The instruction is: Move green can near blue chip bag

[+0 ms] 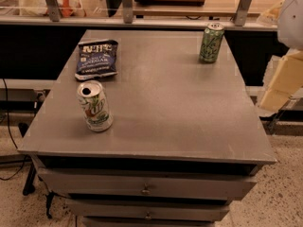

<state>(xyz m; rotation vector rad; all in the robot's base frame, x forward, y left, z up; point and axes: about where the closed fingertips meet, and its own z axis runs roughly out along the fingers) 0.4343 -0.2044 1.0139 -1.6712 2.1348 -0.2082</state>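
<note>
The green can (211,42) stands upright near the far right corner of the grey table (180,108). It is green with pale squiggly markings and a silver top. The blue chip bag (97,58) lies flat near the far left edge, dark blue with white lettering. The two are well apart, across the table's width. My gripper (280,85) shows as pale cream parts at the right edge of the camera view, off the table's right side and higher than the green can. It touches nothing.
A mostly white can with a green-and-red logo (95,106) stands open-topped at the front left, just in front of the bag. Drawers (147,188) sit under the tabletop. A shelf with metal posts (127,4) runs behind the table.
</note>
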